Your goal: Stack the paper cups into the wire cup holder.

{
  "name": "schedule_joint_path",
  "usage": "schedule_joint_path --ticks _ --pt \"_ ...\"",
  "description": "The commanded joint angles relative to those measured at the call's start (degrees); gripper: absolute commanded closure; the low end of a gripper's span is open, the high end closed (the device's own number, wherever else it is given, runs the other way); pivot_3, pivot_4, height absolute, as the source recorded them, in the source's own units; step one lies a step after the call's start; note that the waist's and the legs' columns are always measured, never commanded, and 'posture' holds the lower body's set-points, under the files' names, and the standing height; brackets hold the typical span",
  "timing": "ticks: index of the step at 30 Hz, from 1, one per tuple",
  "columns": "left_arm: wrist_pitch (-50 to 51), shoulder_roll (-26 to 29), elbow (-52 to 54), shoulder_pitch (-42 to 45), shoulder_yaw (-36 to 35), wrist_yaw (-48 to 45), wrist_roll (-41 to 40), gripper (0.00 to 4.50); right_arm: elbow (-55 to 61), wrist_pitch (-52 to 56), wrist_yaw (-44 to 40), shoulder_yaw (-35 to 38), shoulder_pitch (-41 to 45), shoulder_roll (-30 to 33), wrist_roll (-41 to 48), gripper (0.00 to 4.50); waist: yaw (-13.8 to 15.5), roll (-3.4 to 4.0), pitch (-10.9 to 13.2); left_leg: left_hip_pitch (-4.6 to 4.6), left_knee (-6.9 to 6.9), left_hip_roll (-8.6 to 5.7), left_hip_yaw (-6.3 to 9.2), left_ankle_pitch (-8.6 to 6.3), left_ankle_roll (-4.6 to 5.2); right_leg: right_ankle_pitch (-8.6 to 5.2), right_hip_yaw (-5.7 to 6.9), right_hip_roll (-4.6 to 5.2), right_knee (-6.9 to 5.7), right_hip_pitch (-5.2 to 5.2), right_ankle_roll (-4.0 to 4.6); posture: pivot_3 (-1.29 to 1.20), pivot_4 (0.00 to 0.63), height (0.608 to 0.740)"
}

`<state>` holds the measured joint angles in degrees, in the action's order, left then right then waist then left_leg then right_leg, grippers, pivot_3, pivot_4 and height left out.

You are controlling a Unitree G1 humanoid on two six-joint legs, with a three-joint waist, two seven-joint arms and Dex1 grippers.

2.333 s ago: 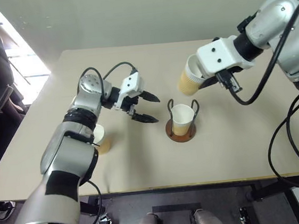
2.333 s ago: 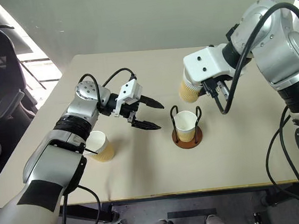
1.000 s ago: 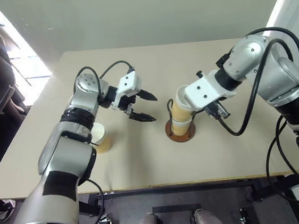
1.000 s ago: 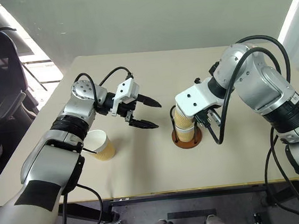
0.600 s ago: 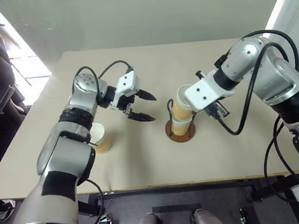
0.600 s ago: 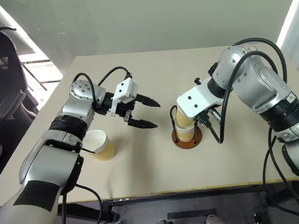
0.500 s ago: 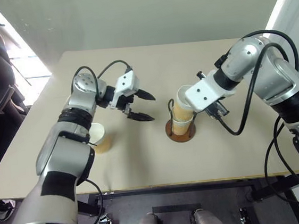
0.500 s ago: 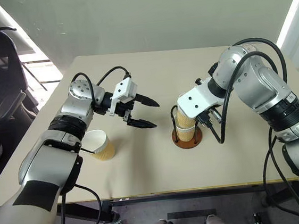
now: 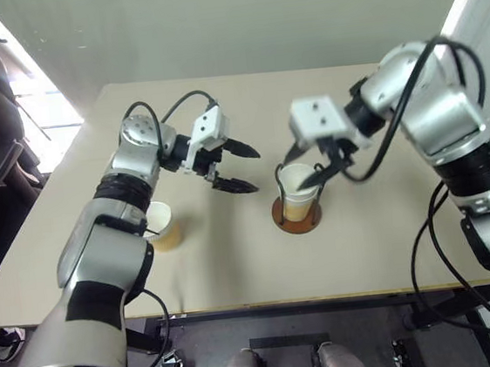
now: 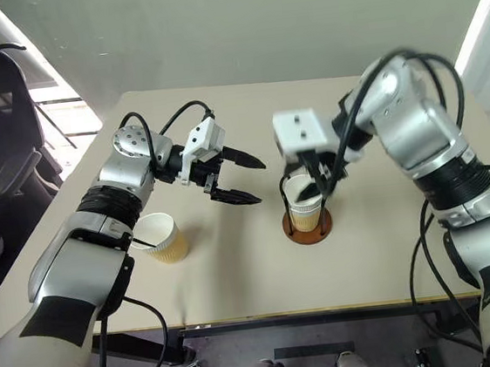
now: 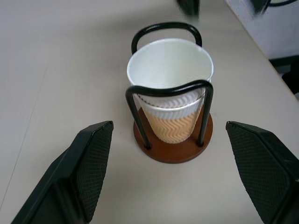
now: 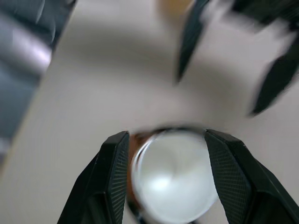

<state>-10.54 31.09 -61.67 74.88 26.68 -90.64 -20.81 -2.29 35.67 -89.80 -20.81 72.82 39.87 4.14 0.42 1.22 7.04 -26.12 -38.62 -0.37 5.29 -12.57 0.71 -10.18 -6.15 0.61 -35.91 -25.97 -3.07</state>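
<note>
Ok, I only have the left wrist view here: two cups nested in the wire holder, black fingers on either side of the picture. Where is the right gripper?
Observer: The right gripper hangs just above the nested cups in the wire cup holder, with its fingers open.
Operator: Is there a third cup anywhere?
Observer: Yes, a loose cup stands upright on the table, beside the left forearm.
Operator: And the left gripper, is it going for that one?
Observer: Not now. The left gripper is open and empty, and it points toward the holder, away from the loose cup.
</note>
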Motion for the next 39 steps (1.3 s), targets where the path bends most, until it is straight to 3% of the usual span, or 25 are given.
schedule_joint_path --ticks 1,6,17,27,32,39 --pt "1.3 2.3 2.2 0.1 0.1 -1.9 -2.1 0.34 4.9 11.2 2.0 8.8 -0.3 1.9 8.0 1.93 0.1 0.0 0.0 0.01 0.01 0.0 0.0 0.0 -0.01 -0.04 0.01 0.0 0.0 0.01 0.06 0.0 0.15 0.74" --pt "2.2 4.6 4.0 -1.2 -0.1 -1.9 -4.1 0.34 7.8 17.0 6.8 14.1 -3.5 3.2 13.0 1.93 0.0 0.0 0.0 0.08 0.09 0.01 0.0 0.15 -0.24 -0.08 -0.03 -0.07 -0.07 -0.02 0.09 0.0 0.15 0.74" --pt "0.2 13.6 5.6 3.1 4.1 -1.9 -0.5 0.34 5.7 9.9 7.4 15.4 -7.8 8.8 16.1 1.93 -0.2 -0.01 0.0 0.08 0.15 0.07 0.05 0.17 -0.26 -0.06 -0.04 -0.16 -0.12 -0.07 0.07 0.0 0.15 0.74" --pt "-0.9 27.0 14.6 2.4 18.7 -1.9 -7.2 0.34 8.3 -1.6 5.9 16.2 -15.0 11.8 17.5 1.93 -0.4 -0.02 0.0 0.08 0.34 0.15 0.07 0.17 -0.28 -0.02 -0.05 -0.13 -0.12 -0.13 0.0 0.0 0.15 0.74" --pt "-4.3 37.6 23.2 3.4 31.2 -1.9 -9.6 0.34 8.6 -2.1 3.3 15.1 -16.1 14.1 18.4 1.93 -0.6 -0.03 0.0 0.09 0.41 0.16 0.05 0.19 -0.3 -0.13 -0.05 -0.19 -0.09 -0.16 0.18 0.0 0.15 0.74" --pt "-5.5 46.4 35.7 7.0 38.5 -1.9 -12.9 0.34 8.5 -2.3 2.2 15.1 -16.7 16.2 18.5 1.93 -0.5 -0.1 0.0 0.06 0.4 0.14 0.17 0.2 -0.33 -0.22 0.06 -0.17 -0.11 -0.13 0.4 0.0 0.15 0.74"
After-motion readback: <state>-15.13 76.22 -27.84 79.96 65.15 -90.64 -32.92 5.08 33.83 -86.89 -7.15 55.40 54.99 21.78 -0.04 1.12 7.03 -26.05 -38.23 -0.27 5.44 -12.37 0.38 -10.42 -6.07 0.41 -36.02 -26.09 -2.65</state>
